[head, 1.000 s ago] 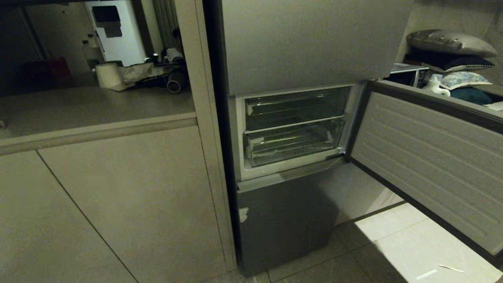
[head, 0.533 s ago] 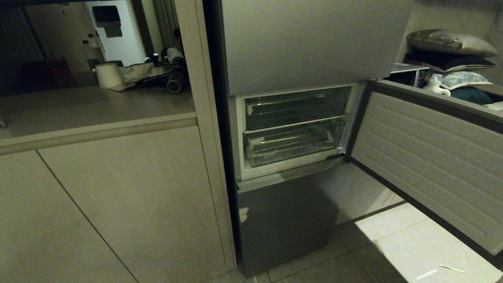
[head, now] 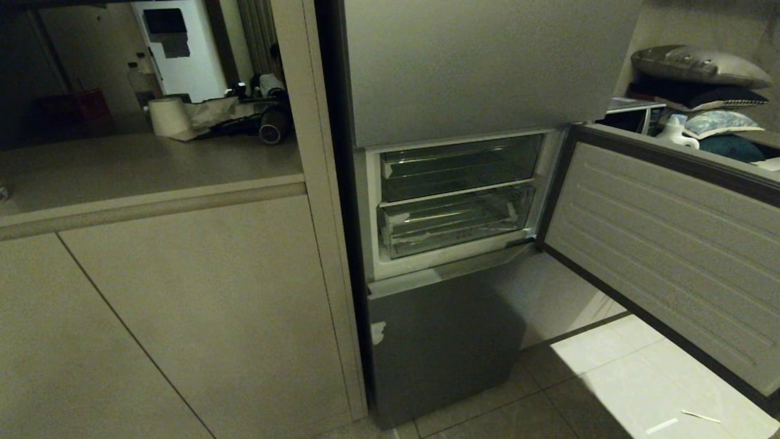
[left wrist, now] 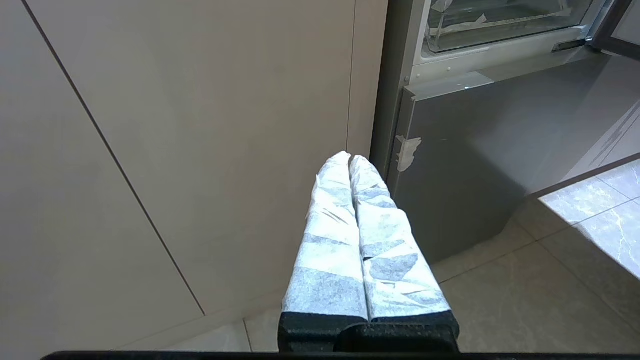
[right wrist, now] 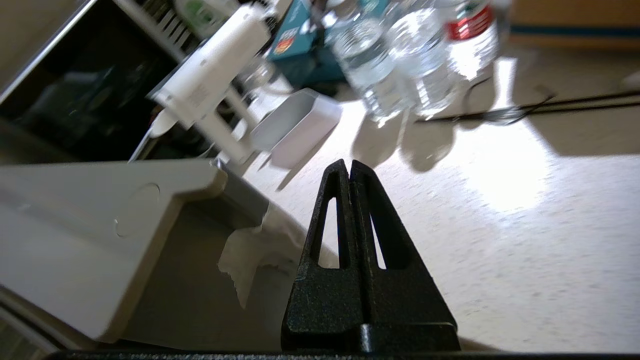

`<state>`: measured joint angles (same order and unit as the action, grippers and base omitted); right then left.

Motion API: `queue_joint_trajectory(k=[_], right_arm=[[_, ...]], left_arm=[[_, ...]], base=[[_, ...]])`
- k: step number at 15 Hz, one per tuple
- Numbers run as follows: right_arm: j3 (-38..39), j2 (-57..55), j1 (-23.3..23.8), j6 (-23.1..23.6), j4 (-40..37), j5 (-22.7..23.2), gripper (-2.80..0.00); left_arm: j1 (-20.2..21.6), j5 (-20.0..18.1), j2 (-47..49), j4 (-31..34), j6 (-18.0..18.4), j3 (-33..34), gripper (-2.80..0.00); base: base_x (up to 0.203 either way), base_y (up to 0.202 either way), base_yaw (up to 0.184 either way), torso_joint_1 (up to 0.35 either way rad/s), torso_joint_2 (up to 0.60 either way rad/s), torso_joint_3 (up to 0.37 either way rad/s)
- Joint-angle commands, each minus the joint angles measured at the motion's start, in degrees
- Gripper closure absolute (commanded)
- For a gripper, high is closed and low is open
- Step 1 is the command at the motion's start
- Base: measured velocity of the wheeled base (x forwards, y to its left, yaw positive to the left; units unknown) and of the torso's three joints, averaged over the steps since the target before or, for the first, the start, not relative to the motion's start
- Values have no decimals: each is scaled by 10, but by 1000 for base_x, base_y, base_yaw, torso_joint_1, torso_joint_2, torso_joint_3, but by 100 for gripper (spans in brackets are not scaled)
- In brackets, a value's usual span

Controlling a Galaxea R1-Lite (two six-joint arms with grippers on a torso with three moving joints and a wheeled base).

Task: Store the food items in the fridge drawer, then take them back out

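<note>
Dim kitchen w/ beige cabinet fronts filling the left half of the head view; grey steel fridge at centre, its mid-section door (head: 664, 244) swung open toward the right edge.

Change vs. a second ago: none in the head view. Fridge, bins and door sit exactly as before, and no arm has entered that frame. Judgement: task is near its end, nothing left stored.

Fridge drawer (head: 454, 222), wide clear plastic bin w/ ribbed floor, is pushed in, lower of two bins at frame centre; shallower smoky clear bin (head: 460, 164) sits just above it. Both look empty from here.

Left end effector (left wrist: 350, 162): fingers wrapped in pale tape, clenched tip to tip, holding nothing; pointed at the cabinet front beside the fridge's lower grey panel. Reads as parked.

Right end effector (right wrist: 347, 167): black fingers clenched together, empty. It hangs over a pale table (right wrist: 500, 240) w/ clear plastic water bottles (right wrist: 400, 60) in the upper part of that view.

Hidden/unclear: no food item visible in any view; location cannot be told. Right wrist view is motion-blurred; items at its upper left are hard to identify. Drawer's rear portion and lettering are not readable.
</note>
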<state>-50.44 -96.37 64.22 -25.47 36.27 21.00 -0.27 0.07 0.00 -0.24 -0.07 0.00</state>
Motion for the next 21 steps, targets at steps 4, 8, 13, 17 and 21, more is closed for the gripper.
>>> queue_joint_trajectory(k=[4,8,13,17,21], right_arm=[[-10,-18,0,-22,-1,71,0],[14,8,0,-23,-2,87,0],[67,56,0,-22,-2,100,0],[98,124,0,-23,0,122,0],[100,194,-2,-29,2,153,0]], left_arm=[[0,0,1,0,0,0,0],[0,0,1,0,0,0,0],[0,0,1,0,0,0,0],[0,0,1,0,0,0,0],[0,0,1,0,0,0,0]], base=[[0,0,0,0,0,0],[0,0,0,0,0,0],[0,0,0,0,0,0],[0,0,0,0,0,0],[0,0,0,0,0,0]])
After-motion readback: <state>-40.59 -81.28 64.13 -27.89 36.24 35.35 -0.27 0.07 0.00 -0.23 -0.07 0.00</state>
